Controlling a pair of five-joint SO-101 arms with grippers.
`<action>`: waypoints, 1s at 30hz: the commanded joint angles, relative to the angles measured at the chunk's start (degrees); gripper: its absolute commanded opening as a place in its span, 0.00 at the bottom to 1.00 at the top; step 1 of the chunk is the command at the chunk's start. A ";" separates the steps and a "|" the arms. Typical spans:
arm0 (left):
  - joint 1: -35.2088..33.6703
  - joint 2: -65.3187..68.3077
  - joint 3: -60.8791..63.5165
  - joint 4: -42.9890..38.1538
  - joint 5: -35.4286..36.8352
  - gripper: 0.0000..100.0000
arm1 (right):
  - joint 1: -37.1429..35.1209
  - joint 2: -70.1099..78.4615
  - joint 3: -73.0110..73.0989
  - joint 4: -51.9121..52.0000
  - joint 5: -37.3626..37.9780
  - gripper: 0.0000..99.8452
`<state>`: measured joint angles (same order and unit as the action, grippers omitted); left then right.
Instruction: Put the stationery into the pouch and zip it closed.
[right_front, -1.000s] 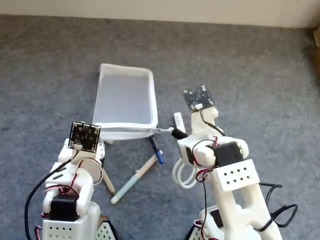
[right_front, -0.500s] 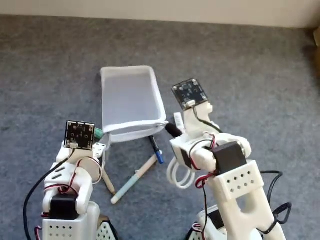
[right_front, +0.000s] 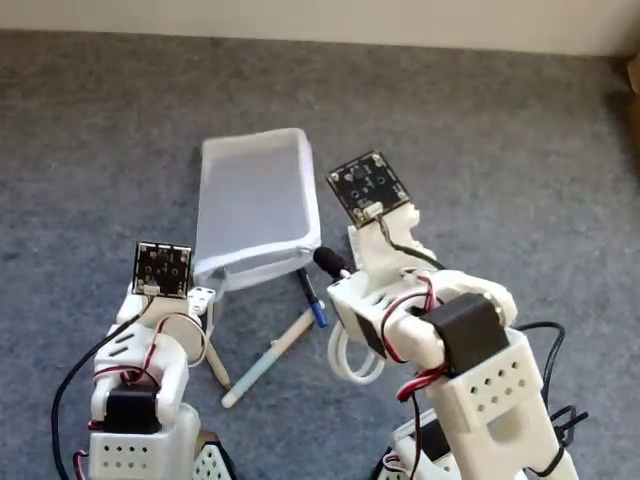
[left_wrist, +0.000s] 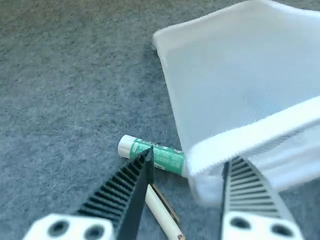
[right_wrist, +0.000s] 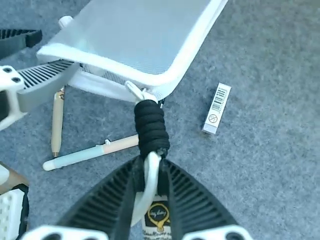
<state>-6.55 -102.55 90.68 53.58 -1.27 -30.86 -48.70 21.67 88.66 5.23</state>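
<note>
Pinching the black ribbed zip pull (right_wrist: 150, 125) dead ahead of it, the right gripper (right_wrist: 150, 162) has its jaws clamped on the pull's near end. The pull's long axis runs straight out from those jaws to the slider at one near corner of the white mesh pouch (right_wrist: 135, 35), which sits on the grey carpet (right_front: 500, 130). From that corner the zip line runs sideways along the pouch's near rim, towards the left gripper (left_wrist: 190, 157). Over there the jaws stand wide apart, straddling the rim's other corner and squeezing nothing that I can make out, with the green-and-white glue stick (left_wrist: 152, 155) just beside them. So the right arm is the one on the zip. My read is that any tug has to travel along that rim, with the far end steadied. The pouch looks empty. The blue-capped dark pen (right_front: 312, 298), the pale blue-and-cream marker (right_front: 262, 362) and the small white barcoded box (right_wrist: 216, 109) all lie on the carpet near the rim.
</note>
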 joint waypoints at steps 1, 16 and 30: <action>-2.95 0.04 -1.27 -1.67 0.88 0.22 | -0.66 -0.66 -4.09 0.48 -0.44 0.01; -3.56 0.22 -6.64 0.26 0.70 0.01 | -0.40 -0.66 -3.91 0.66 -0.53 0.01; -3.74 0.66 -18.51 7.82 0.62 0.01 | 9.89 -0.57 -4.18 1.36 -0.26 0.17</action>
<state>-9.27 -102.46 77.32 59.82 -0.75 -22.68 -48.70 20.79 91.65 5.14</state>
